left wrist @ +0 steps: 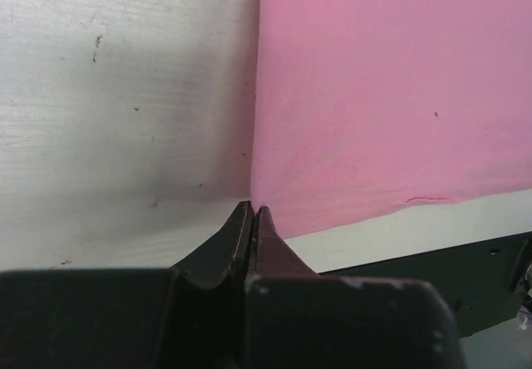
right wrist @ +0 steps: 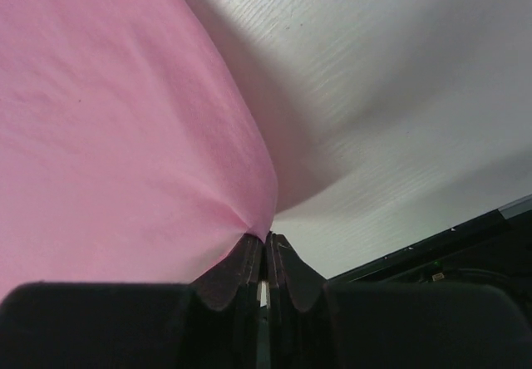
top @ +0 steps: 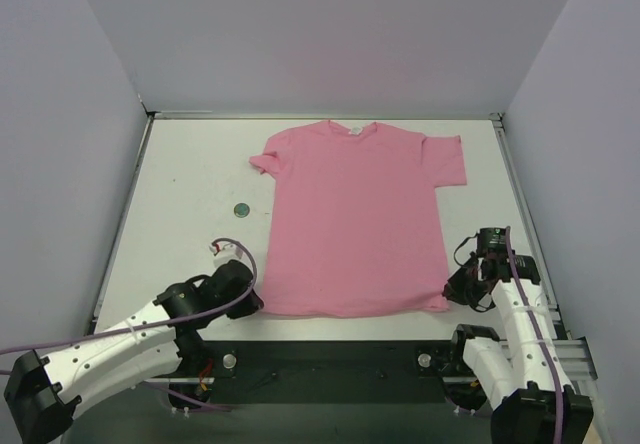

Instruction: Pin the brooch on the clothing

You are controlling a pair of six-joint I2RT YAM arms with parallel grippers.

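Both grippers are clenched on the pink T-shirt [top: 355,224]: the left gripper [top: 252,302] pinches its near left hem corner, the right gripper [top: 452,290] its near right. Farther out, the brooch [top: 241,208] lies on the white table [top: 180,184], just left of the T-shirt, not touching.

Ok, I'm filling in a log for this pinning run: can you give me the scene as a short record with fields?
shirt: pink, spread flat on the table, neck away from the arms
brooch: on bare table, left of the shirt, apart from it, not held
left gripper: shut on the shirt's near left hem corner
right gripper: shut on the near right hem corner, fabric puckered at the tips
pinning: not yet done
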